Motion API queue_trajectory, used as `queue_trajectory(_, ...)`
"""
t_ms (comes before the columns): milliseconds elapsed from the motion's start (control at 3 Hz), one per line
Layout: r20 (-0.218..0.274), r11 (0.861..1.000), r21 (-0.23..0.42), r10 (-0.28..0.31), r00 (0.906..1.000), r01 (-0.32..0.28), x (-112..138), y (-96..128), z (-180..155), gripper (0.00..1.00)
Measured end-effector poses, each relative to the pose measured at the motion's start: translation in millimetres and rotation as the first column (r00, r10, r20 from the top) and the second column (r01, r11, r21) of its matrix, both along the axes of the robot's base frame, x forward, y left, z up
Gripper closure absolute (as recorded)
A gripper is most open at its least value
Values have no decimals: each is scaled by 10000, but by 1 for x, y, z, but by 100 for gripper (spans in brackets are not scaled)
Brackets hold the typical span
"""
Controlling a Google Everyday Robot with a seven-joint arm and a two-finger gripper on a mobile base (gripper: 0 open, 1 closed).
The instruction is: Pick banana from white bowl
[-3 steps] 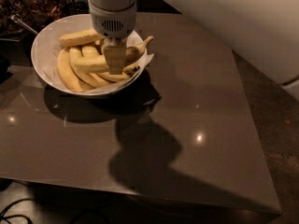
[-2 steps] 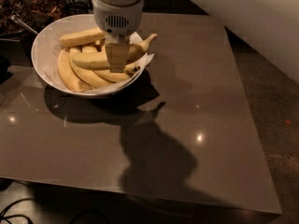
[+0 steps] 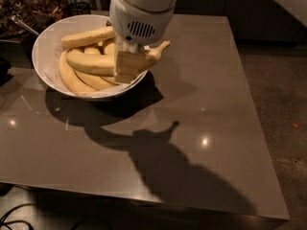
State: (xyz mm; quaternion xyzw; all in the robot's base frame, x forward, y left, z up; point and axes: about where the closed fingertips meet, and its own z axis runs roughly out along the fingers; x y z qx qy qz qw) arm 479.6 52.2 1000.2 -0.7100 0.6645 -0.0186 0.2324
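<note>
The glossy grey-brown table (image 3: 225,119) carries the arm's dark shadow (image 3: 163,171) near its front; further back, at the left, sits the large round white bowl (image 3: 44,47), holding several yellow bananas (image 3: 72,80). Over the bowl's right side the white-housed gripper (image 3: 128,71) pinches the long curved yellow banana (image 3: 91,62) between tan fingers (image 3: 123,65); its upturned stem tip (image 3: 164,45) juts past the rim

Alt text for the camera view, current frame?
Robot claw clamps a curved yellow banana over the right side of a white bowl holding several more bananas. The bowl sits at the far-left of a glossy brown table, the arm's shadow falling across it.
</note>
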Motion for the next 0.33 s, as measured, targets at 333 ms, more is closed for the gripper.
queue_trajectory(333,236,9990,422,134,9996,-144,-14,2,6,100)
